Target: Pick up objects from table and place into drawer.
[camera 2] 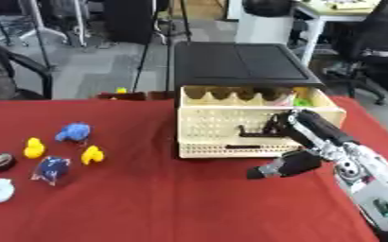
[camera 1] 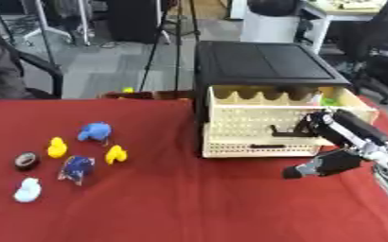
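Observation:
A black cabinet (camera 1: 268,61) stands at the table's back right with its cream drawer (camera 1: 255,127) pulled out. Something green (camera 1: 330,101) lies in the drawer's right end. My right hand (camera 1: 330,163) is in front of the drawer, open and holding nothing, its fingers (camera 1: 293,132) stretched toward the drawer's front face and its thumb pointing down-left over the cloth. Several small toys lie at the left: a blue one (camera 1: 94,131), two yellow ducks (camera 1: 57,147) (camera 1: 115,154), a dark blue one (camera 1: 77,169), a white duck (camera 1: 28,190) and a black round thing (camera 1: 26,160).
The table wears a red cloth (camera 1: 189,203). A low brown box (camera 1: 147,95) with a small yellow-green thing (camera 1: 127,90) sits at the far edge. Chairs, stands and a desk fill the floor behind.

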